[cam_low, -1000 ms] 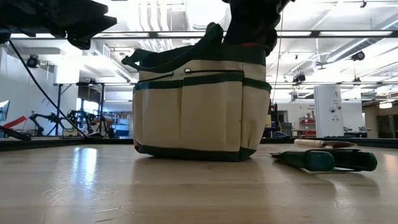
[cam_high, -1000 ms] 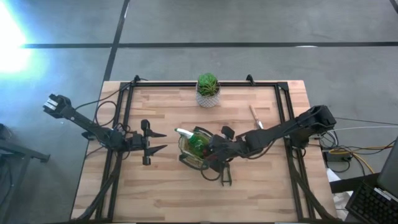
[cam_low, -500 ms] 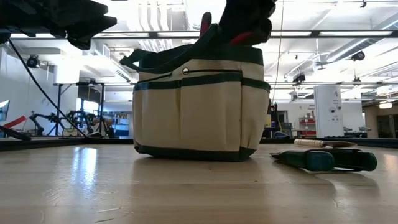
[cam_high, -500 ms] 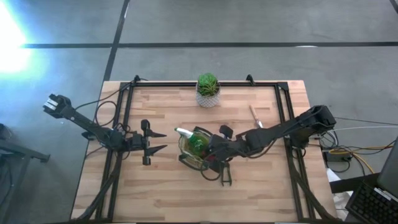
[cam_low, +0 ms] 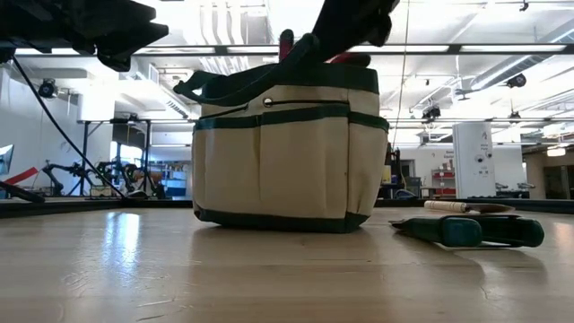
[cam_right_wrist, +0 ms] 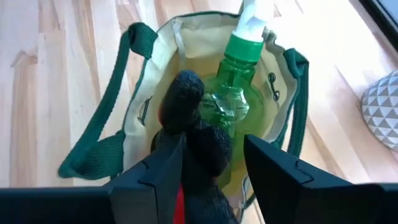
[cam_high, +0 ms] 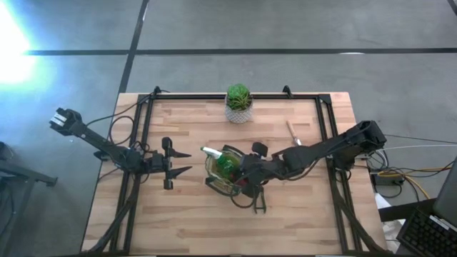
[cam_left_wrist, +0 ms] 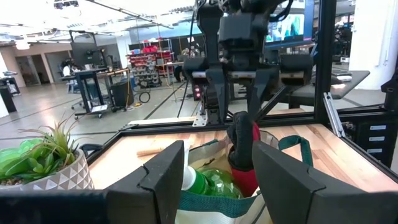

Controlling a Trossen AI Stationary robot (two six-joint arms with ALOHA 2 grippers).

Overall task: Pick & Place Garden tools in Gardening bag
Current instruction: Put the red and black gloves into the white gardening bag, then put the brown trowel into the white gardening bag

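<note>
The bag (cam_low: 287,152) is matt cream cloth with green woven trim. The bottle (cam_right_wrist: 231,93) is glossy, clear green plastic. The table (cam_high: 186,214) is smooth, pale wooden planks with a slight sheen.

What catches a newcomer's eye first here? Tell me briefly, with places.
The cream-and-green gardening bag at mid-table, with a green spray bottle and a red-and-black glove standing in it. The right hand hangs open just above that glove. Behind, a potted plant sits at the far edge; the left hand waits left of the bag.
</note>
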